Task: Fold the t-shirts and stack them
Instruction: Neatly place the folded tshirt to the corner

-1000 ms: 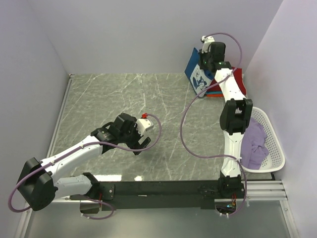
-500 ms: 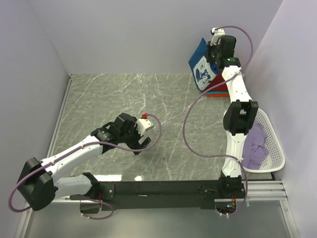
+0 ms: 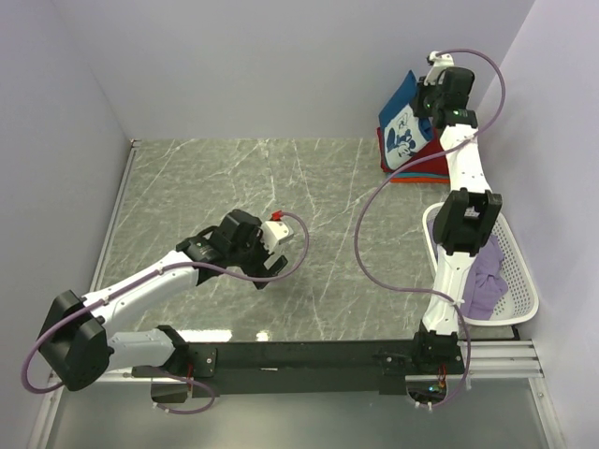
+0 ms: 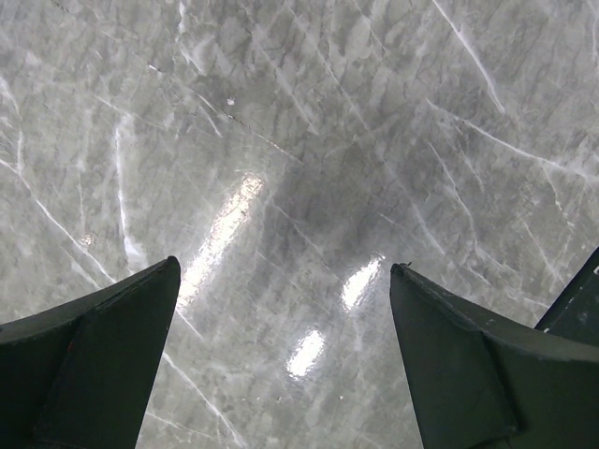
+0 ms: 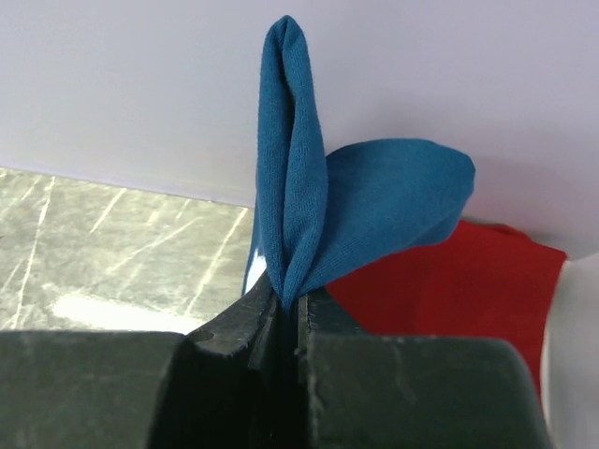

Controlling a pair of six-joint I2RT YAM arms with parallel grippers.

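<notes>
My right gripper point(image 3: 429, 96) point(image 5: 290, 304) is shut on a folded blue t-shirt point(image 3: 405, 126) point(image 5: 356, 210) with a white print, holding it up at the back right corner. The shirt hangs over a folded red t-shirt point(image 3: 412, 170) point(image 5: 468, 276) that lies on the table by the wall. A teal layer shows at the red shirt's front edge. My left gripper point(image 3: 271, 271) point(image 4: 285, 271) hovers open over bare marble near the table's middle, nothing between its fingers. Purple t-shirts point(image 3: 482, 271) lie crumpled in the basket.
A white mesh laundry basket point(image 3: 519, 271) stands at the right edge, next to the right arm's base. Walls close the table at the back and on both sides. Purple cables loop from both arms.
My right gripper has carried the blue t-shirt to the right and toward the back corner, over the red shirt. The left arm has barely moved.
</notes>
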